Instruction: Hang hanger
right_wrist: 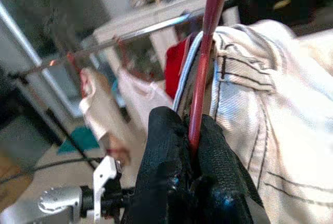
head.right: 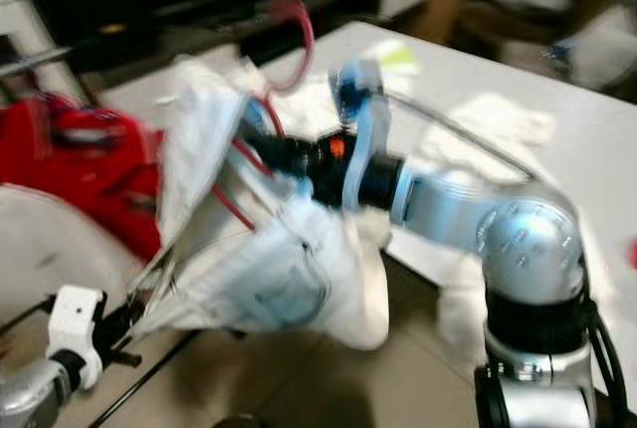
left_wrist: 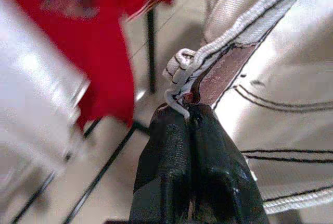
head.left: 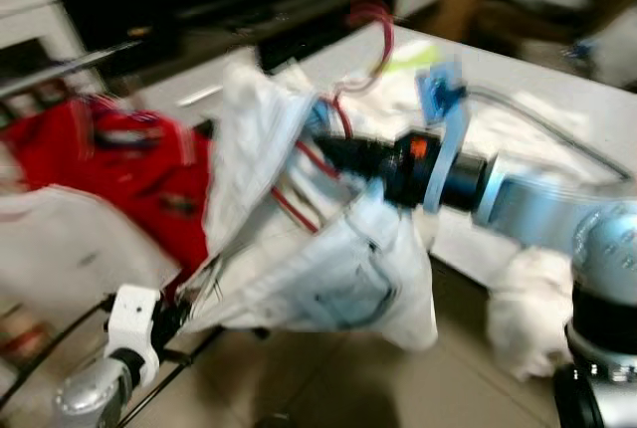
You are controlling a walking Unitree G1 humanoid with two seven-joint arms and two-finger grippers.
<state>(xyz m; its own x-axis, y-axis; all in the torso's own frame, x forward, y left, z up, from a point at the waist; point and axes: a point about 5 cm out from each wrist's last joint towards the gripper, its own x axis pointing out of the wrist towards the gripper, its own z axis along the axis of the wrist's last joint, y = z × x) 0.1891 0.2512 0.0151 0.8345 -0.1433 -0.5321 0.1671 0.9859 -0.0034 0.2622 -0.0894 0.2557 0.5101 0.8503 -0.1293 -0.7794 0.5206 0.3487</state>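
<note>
A white garment (head.left: 299, 249) with black stitching hangs in the air on a red hanger (head.left: 368, 45) whose hook rises above it. My right gripper (right_wrist: 193, 130) is shut on the red hanger's shaft (right_wrist: 205, 62) at the garment's waistband; its arm (head.left: 537, 209) reaches in from the right. My left gripper (left_wrist: 188, 114) is shut on the waistband edge of the white garment (left_wrist: 182, 65), low on the left by its white wrist (head.left: 131, 323). The head views are blurred.
A red garment (head.left: 139, 174) and a white one (head.left: 70, 249) hang on a metal rail (right_wrist: 140, 28) of a black-framed rack at the left. A white table (head.right: 518, 100) with cloth on it stands to the right. Tiled floor (head.left: 328, 378) lies below.
</note>
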